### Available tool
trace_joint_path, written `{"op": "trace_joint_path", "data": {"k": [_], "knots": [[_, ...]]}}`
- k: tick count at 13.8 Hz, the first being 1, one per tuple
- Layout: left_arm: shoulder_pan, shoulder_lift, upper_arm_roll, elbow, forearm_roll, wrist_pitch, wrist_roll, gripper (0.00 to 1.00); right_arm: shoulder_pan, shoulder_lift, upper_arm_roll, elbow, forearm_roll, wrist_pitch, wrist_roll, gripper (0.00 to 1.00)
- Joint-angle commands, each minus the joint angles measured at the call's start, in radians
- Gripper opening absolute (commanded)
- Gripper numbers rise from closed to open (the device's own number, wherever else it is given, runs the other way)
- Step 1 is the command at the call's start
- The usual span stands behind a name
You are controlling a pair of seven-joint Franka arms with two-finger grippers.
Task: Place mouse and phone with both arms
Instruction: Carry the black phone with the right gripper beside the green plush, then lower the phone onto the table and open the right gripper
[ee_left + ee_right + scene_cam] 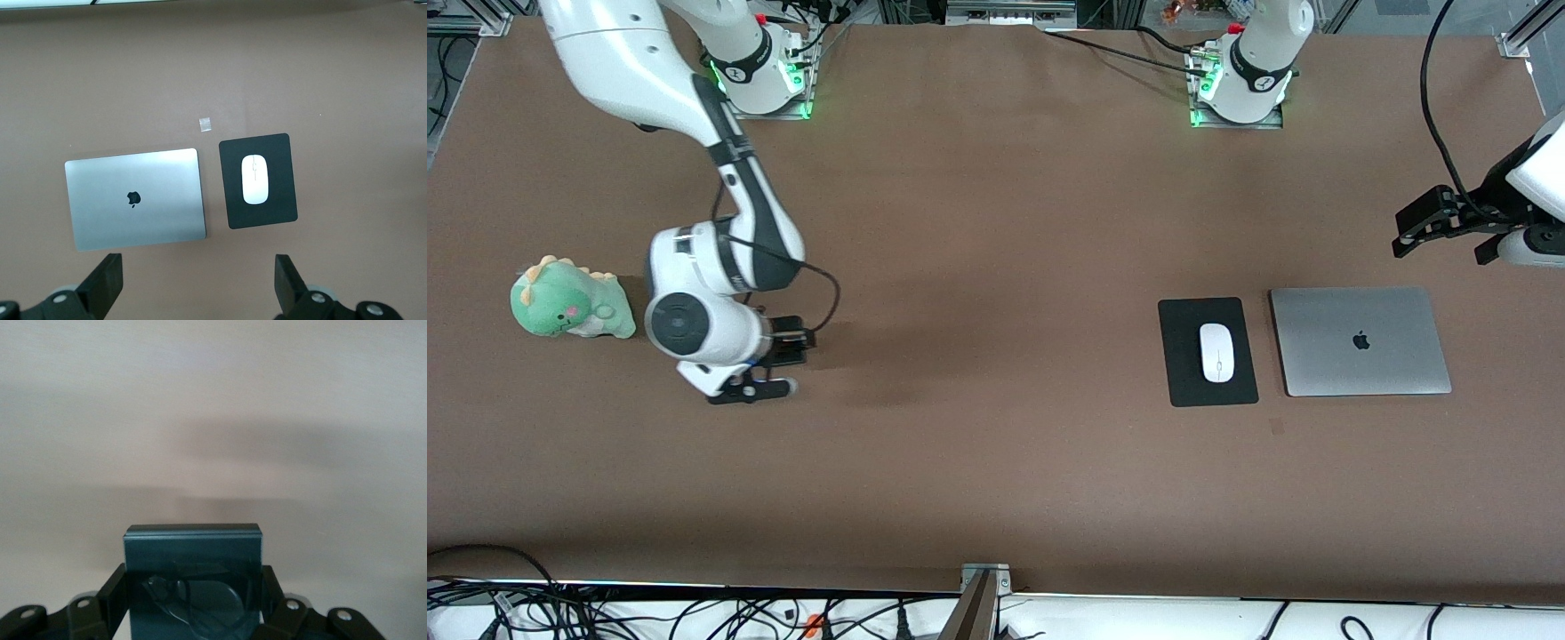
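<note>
Mouse (1216,352) sits on black mat (1183,373), w/ laptop (1359,341) just beside.

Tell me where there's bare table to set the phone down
The widest bare stretch lies between the right gripper, shut on the phone, and the mouse pad. Crowded: the pad carrying the mouse sits close beside the laptop, with the open left gripper above that end.

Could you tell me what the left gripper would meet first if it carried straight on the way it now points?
Probably bare table. The open left gripper hangs above it, pointing down near the laptop; depth is unclear, so the laptop's edge might come first.
</note>
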Motion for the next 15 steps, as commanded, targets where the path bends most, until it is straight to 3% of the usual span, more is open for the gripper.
{"op": "trace_joint_path", "data": {"k": [1,4,7,9,13,14,15], "knots": [[-0.003,0.009,-0.002,0.021,0.021,-0.021,0.017,1.0,-0.097,-0.142,0.0,-0.196,0.007,0.077,-0.088,0.39],[-0.003,0.009,-0.003,0.023,0.021,-0.021,0.02,1.0,-0.126,-0.197,-0.064,-0.4,0.008,0.335,-0.174,0.39],[-0.003,0.009,-0.003,0.023,0.021,-0.021,0.021,1.0,-0.133,-0.2,-0.083,-0.512,0.008,0.516,-0.177,0.39],[-0.004,0.009,-0.003,0.023,0.021,-0.021,0.022,1.0,-0.14,-0.185,-0.083,-0.553,0.008,0.614,-0.201,0.39],[-0.004,0.009,-0.003,0.023,0.021,-0.021,0.022,1.0,-0.202,-0.156,-0.081,-0.553,0.008,0.65,-0.274,0.39],[-0.004,0.009,-0.003,0.023,0.021,-0.021,0.022,1.0,-0.203,-0.154,-0.081,-0.553,0.008,0.656,-0.274,0.46],[-0.004,0.009,-0.003,0.023,0.021,-0.021,0.022,1.0,-0.203,-0.153,-0.081,-0.551,0.008,0.656,-0.272,0.96]]}}
